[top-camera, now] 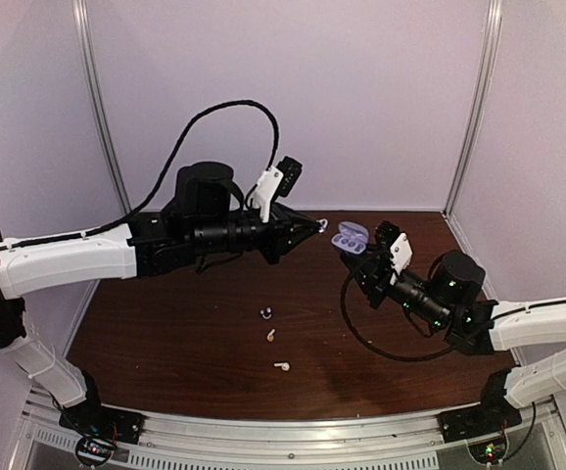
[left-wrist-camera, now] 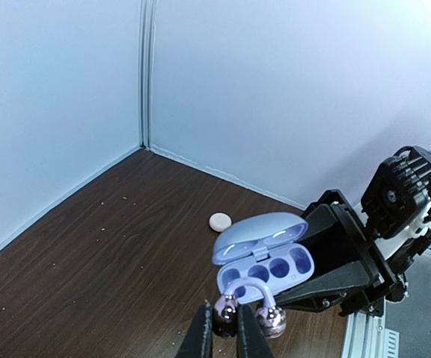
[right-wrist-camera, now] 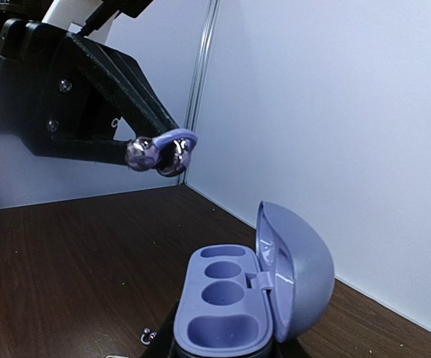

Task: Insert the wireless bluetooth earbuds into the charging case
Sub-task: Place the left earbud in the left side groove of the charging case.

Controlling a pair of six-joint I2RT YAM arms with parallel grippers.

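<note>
My left gripper (top-camera: 316, 226) is shut on one ball end of a purple clip-shaped earbud (left-wrist-camera: 250, 294), held in the air; its other ball hangs free beside the fingers (left-wrist-camera: 200, 334). Just past it, my right gripper (top-camera: 361, 253) is shut on the lavender charging case (right-wrist-camera: 227, 307), whose lid (right-wrist-camera: 299, 274) stands open over empty wells. In the right wrist view that earbud (right-wrist-camera: 163, 152) hangs above and to the left of the case. Three loose earbuds lie mid-table: a purple one (top-camera: 266, 313), a cream one (top-camera: 271, 335) and a white one (top-camera: 282, 366).
A small round white disc (left-wrist-camera: 220, 221) lies on the brown tabletop toward the right wall. Pale walls close in the table at the back and both sides. A metal rail (top-camera: 293, 431) runs along the near edge between the arm bases.
</note>
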